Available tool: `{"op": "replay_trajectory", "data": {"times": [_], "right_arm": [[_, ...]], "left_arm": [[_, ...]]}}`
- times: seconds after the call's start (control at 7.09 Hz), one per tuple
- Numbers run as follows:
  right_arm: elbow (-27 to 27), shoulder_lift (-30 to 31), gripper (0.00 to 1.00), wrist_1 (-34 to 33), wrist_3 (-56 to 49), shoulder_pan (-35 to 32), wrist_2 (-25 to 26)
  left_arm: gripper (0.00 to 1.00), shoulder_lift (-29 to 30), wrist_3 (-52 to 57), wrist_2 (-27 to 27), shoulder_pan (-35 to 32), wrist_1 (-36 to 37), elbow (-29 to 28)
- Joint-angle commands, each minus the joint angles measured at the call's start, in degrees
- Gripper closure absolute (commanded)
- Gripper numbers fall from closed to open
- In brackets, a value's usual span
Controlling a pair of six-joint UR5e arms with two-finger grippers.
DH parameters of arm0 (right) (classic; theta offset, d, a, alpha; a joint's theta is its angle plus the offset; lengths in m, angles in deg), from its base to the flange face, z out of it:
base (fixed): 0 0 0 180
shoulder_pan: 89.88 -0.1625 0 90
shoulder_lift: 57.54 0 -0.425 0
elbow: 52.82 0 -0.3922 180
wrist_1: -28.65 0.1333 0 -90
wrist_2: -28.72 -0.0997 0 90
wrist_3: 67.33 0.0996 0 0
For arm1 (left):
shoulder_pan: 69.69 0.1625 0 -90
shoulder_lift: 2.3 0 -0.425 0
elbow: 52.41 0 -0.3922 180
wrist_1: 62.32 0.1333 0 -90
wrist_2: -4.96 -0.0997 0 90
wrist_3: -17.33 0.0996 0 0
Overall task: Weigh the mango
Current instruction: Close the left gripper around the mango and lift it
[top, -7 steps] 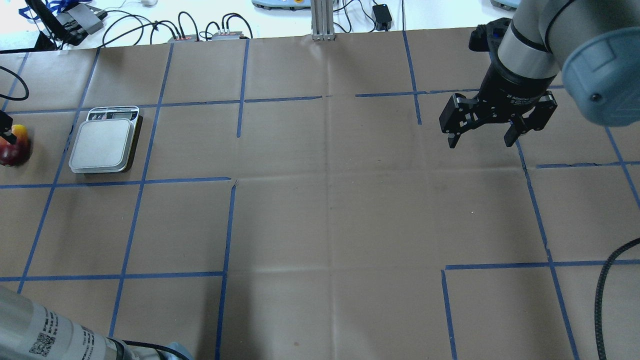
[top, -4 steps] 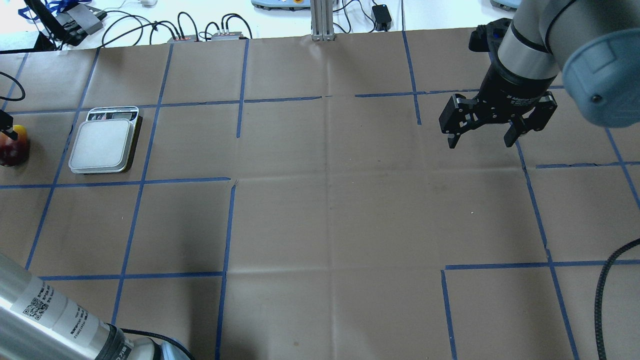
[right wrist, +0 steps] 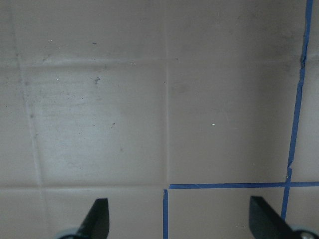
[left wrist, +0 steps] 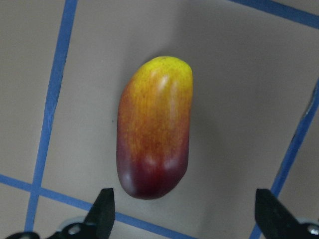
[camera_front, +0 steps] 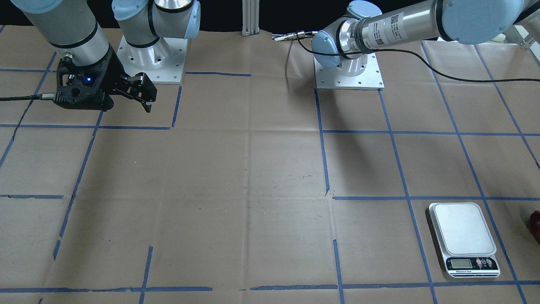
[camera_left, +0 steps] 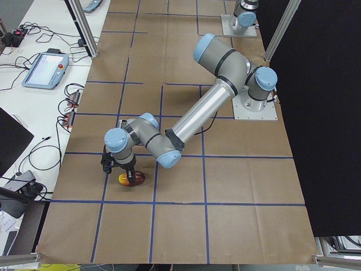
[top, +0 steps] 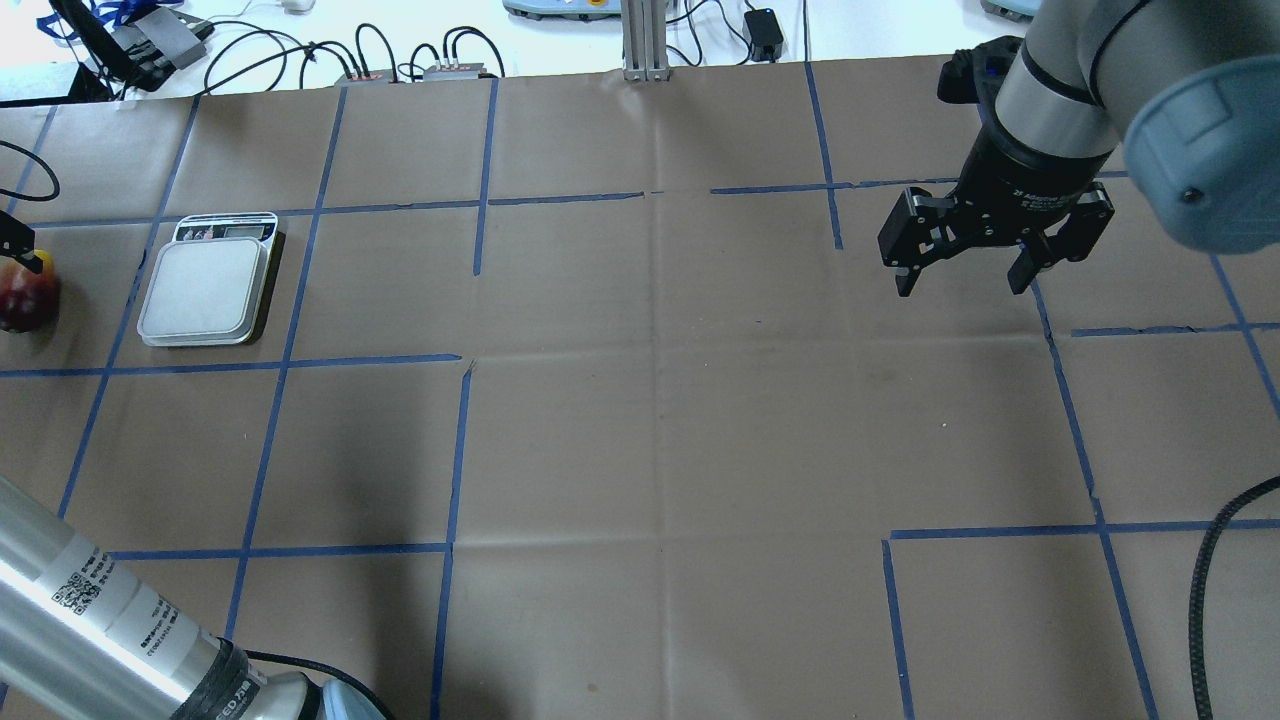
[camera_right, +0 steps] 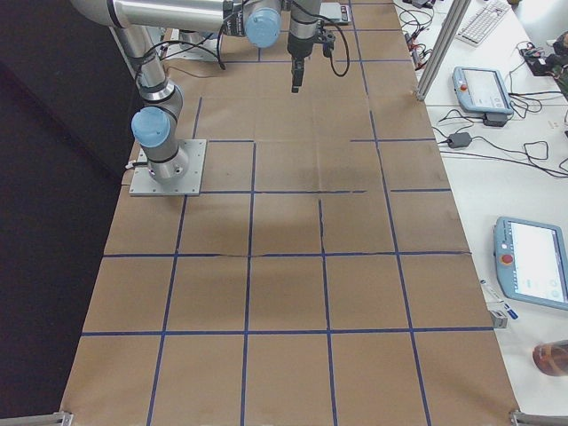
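The mango [left wrist: 154, 127] lies on the brown paper, its dark red end toward my left gripper [left wrist: 183, 206] and its yellow end away. That gripper hangs open just above it, its fingertips [left wrist: 104, 201] wide on either side of the red end, not touching. In the overhead view the mango [top: 20, 298] sits at the far left edge, partly under the gripper, left of the scale [top: 205, 290]. The scale's platform is bare. My right gripper [top: 962, 285] hangs open and empty over the table's right side.
Blue tape lines grid the brown paper. The scale [camera_front: 464, 236] has its display toward the operators' side. Cables and boxes [top: 400, 60] lie beyond the table's far edge. A black cable [top: 1210, 570] loops at the right edge.
My left arm's forearm has swung further into the bottom left of the overhead view, and the gripper now covers more of the mango's yellow end. The right arm has not moved.
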Motion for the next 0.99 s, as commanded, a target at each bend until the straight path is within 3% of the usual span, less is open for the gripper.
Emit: {"op": "replay_trajectory", "data": {"times": [0.0,0.28,0.42,0.56,0.85], "right_arm": [[0.0,0.0,0.00,0.0,0.0,0.0,0.0],[0.0,0.0,0.00,0.0,0.0,0.0,0.0],[0.0,0.0,0.00,0.0,0.0,0.0,0.0],[0.0,0.0,0.00,0.0,0.0,0.0,0.0],[0.0,0.0,0.00,0.0,0.0,0.0,0.0]], "left_arm": [[0.02,2.0,0.2,1.0,0.0,0.9,-0.6],[0.01,4.2,0.2,0.8,0.0,1.1,-2.0],[0.12,4.5,0.2,0.9,0.1,1.1,-2.1],[0.29,4.7,0.3,0.5,0.1,1.1,-2.0],[0.77,4.5,0.4,0.1,0.1,0.3,-2.2]]}}
